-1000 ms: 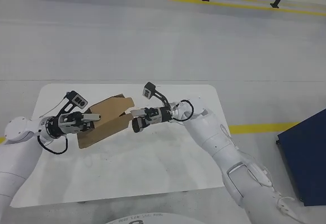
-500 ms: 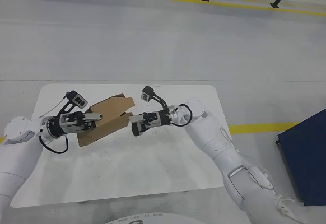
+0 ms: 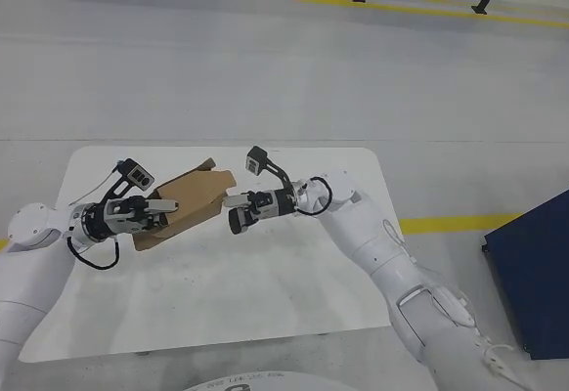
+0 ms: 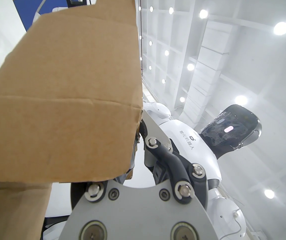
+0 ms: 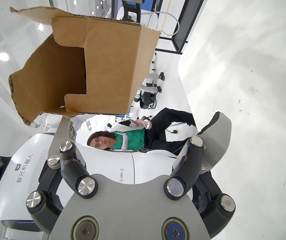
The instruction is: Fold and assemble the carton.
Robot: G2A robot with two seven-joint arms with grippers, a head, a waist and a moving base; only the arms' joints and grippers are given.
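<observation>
Status on the carton [image 3: 187, 194]: it's over the left half of the counter [image 3: 265, 283], tilted. Can't tell if its low corner rests on the surface or hangs just above it.

Left pincer [image 3: 162, 206] has it at its own end. One finger [image 4: 155, 136] lies against the board edge and the other is hidden behind the cardboard. I read that as clamped on the carton wall, but it's not proven.

Right pincer [image 5: 141, 123] is at the opposite, open end, spread wide and holding nothing. One of its fingers [image 5: 64, 128] sits right at the carton's lower rim, touching or just short of it. The other finger [image 5: 219, 128] is well clear.

Progress, my read: early-to-mid.
- Done: the blank is popped out of flat into a rough sleeve, and you can look into the hollow from the right arm's side. It isn't square; the walls lean.
- Not done: the end facing the right pincer is open. A notched flap [image 5: 113, 71] sits only partway across the mouth, and another flap [image 5: 32, 13] sticks out loose. No flap is tucked or locked that I can see.
- The other end is hidden by the cardboard and the left pincer, so no call on it.

Left to do: square the sleeve, fold the flaps in, lock them.
</observation>
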